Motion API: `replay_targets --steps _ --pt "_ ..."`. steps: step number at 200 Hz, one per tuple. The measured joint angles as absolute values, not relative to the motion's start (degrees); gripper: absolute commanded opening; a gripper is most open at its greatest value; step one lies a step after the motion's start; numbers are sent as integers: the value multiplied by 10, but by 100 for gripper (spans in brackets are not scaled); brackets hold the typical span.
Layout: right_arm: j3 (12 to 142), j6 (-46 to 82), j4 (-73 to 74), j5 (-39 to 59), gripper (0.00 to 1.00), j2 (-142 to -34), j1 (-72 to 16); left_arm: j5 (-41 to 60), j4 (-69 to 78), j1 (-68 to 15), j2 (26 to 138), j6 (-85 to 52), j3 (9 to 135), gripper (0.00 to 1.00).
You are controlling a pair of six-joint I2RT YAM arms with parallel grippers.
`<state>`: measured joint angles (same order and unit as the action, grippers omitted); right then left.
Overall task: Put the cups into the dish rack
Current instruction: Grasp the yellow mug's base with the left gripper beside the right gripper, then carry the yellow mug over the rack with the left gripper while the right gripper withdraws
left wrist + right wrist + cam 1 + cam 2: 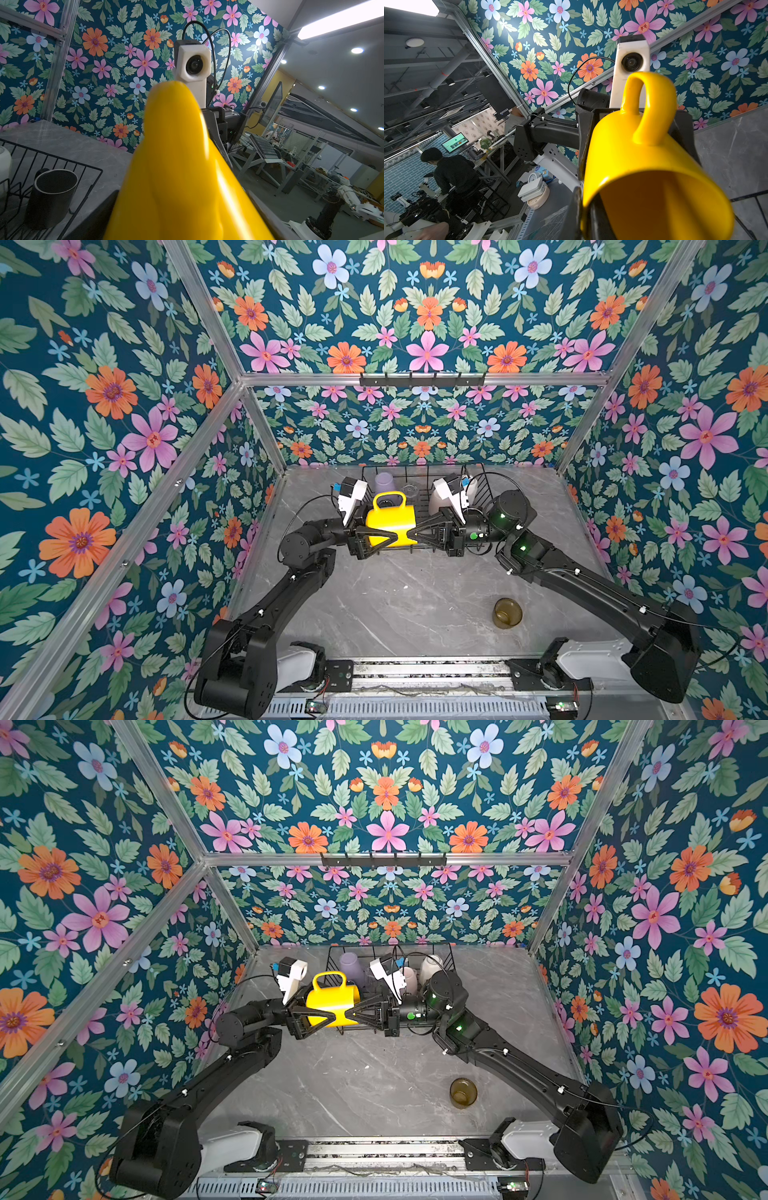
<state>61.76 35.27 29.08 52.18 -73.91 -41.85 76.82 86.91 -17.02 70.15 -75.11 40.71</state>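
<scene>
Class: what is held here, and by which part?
The yellow mug, airborne on its side: left gripper clasps its body near the base; right gripper is at its rim, grip unclear.

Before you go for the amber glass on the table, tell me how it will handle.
The amber glass is see-through with smooth walls, so it is probably rigid, possibly breakable, and slick to grip. It stands upright, mouth up, on the marble-look table. A low push would likely slide it. A high one could tip it, and then its round body would probably roll.
</scene>
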Motion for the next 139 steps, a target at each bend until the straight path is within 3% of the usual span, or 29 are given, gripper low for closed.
replay_targets --steps 12,35,76,110,139 --pt "615 350 287 508 41 -733 -418 782 870 -171 702 -755 413 0" --pt "604 343 268 469 56 -709 -418 790 873 -171 703 -761 424 0" --pt "567 321 197 359 71 -631 -415 795 802 -167 691 -698 435 0" --pt "539 306 107 234 89 -557 -416 750 489 -167 652 -481 495 0" --pt "512 312 27 110 90 -510 -402 638 176 -176 647 -256 588 0"
